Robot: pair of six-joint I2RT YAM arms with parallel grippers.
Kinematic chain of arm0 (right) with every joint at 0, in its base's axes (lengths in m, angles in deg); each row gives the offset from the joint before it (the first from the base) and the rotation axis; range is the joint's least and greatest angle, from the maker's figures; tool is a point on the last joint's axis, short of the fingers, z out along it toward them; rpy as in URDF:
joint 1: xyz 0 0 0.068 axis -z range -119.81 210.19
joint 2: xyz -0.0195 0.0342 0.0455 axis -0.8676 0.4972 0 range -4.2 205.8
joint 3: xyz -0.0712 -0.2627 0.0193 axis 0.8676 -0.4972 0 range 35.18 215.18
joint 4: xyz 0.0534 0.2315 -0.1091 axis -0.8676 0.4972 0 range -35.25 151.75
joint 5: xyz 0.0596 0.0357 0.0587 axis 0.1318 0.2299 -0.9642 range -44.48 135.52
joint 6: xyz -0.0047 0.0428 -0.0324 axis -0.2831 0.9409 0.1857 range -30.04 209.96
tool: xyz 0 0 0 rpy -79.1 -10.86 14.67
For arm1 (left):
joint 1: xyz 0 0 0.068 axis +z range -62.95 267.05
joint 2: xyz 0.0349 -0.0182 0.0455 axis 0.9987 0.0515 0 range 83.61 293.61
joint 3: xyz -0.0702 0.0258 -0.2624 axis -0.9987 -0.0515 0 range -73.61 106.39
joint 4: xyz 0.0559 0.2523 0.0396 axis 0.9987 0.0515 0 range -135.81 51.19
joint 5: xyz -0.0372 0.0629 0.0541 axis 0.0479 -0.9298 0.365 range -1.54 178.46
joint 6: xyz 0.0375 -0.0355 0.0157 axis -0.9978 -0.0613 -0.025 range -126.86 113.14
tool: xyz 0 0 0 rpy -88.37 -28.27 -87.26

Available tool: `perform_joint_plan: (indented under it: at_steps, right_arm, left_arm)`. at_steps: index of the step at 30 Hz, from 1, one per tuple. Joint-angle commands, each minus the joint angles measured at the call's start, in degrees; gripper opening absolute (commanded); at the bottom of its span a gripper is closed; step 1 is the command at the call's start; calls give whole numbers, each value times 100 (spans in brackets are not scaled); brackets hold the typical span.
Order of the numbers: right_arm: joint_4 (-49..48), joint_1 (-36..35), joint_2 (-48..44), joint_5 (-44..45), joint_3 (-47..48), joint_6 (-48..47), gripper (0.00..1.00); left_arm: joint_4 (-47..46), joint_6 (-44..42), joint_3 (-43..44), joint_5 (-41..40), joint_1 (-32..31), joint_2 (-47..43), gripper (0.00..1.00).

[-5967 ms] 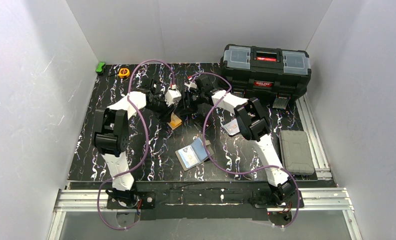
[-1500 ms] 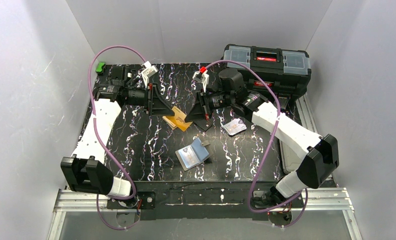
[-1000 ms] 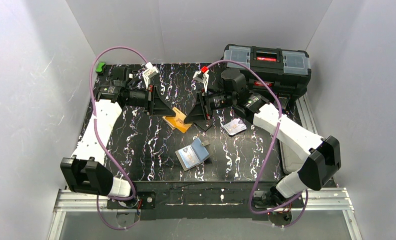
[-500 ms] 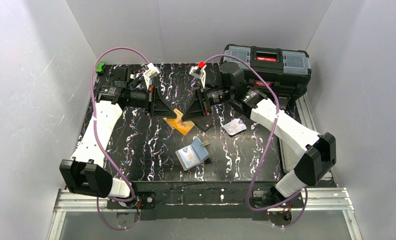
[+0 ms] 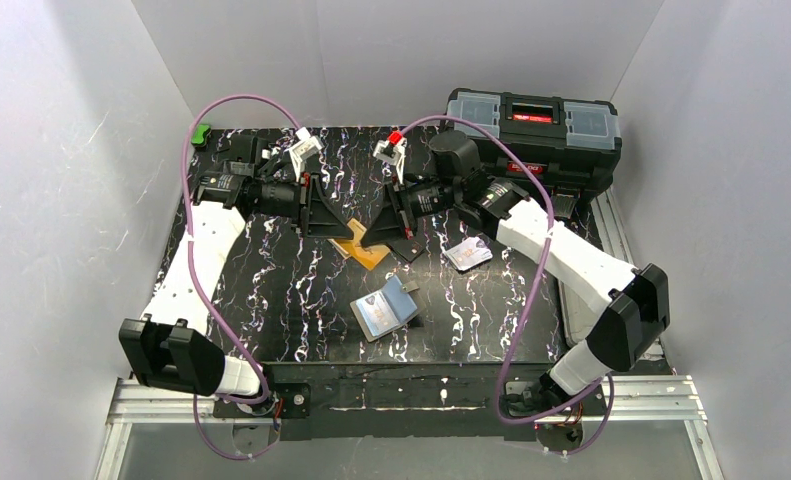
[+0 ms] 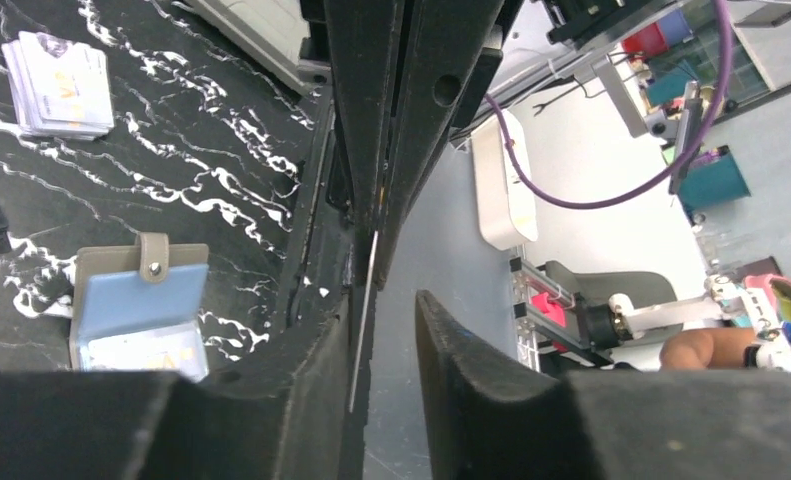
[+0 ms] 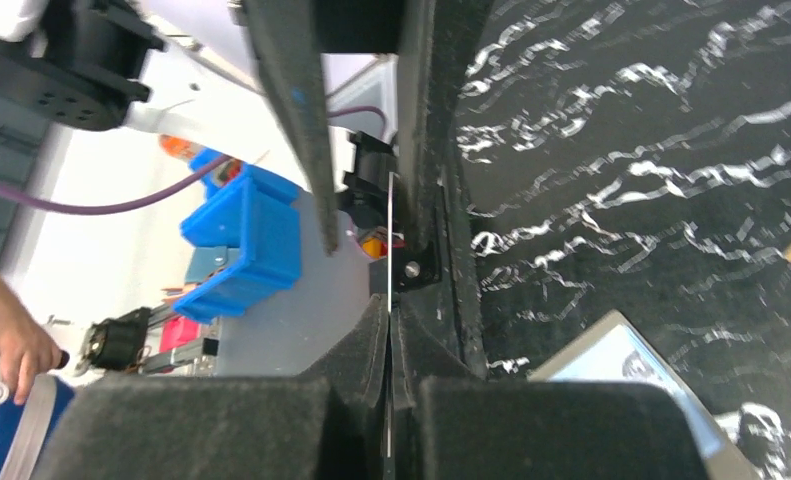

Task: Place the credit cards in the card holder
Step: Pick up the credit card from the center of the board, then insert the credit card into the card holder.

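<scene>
- Two hands meet fingertip to fingertip in mid-air at the upper centre of the overhead frame, just above the orange block (image 5: 363, 250).
- Left hand (image 6: 383, 320): jaws narrowly parted. The single card (image 6: 364, 320) lies edge-on against one finger, and a slim gap shows beside the other.
- Right hand (image 7: 391, 330): jaws pressed together on the opposite end of the single card.
- Single card: only a thin pale edge is visible, so its face cannot be told.
- Change: over the last several seconds both hands have risen into mid-air, staying close together near the centre of the frame.
- Reading: this is probably a handover, with the right hand now in charge of the card. Insertion is not yet begun.
- Credit cards (image 5: 468, 253): a small stack lying flat on the surface (image 5: 271, 280), right of centre, unmoved.
- Card holder (image 5: 386, 310): lower centre, lying open with its snap tab showing, unmoved and well apart from both hands.
- Toolbox (image 5: 531, 135): upper right, closed.
</scene>
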Motion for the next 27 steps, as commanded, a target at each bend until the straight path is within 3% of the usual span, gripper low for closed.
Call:
perform_joint_plan:
  at_steps: [1,3,7,11,19,23,27]
  right_arm:
    - [1048,-53,-382,1223,297,-532,1]
    - [1564,-112,-518,1800,244,-701,1]
    - [1819,-342,-743,2862,-481,-736,1]
    - [1913,-968,-568,3738,-1037,-741,1]
    - [1799,-1881,-156,5491,-1459,-644,1]
    - [1518,-1980,-236,5782,-1825,-613,1]
    - [1498,-2016,-83,5940,-1918,-729,1]
  left_arm:
    - [657,-857,92,-524,-21,-272,38]
    - [1174,-1657,-47,-1025,-25,-332,51]
    - [1402,-2962,-753,-2033,-144,-644,54]
    - [577,-3570,-1864,-3235,-596,-1247,53]
    - [-717,-4381,-3403,-3660,-736,-2298,46]
    - [-1325,-5156,-4086,-3835,-1019,-2756,46]
    - [-1723,-5824,-4413,-3918,-1346,-2666,47]
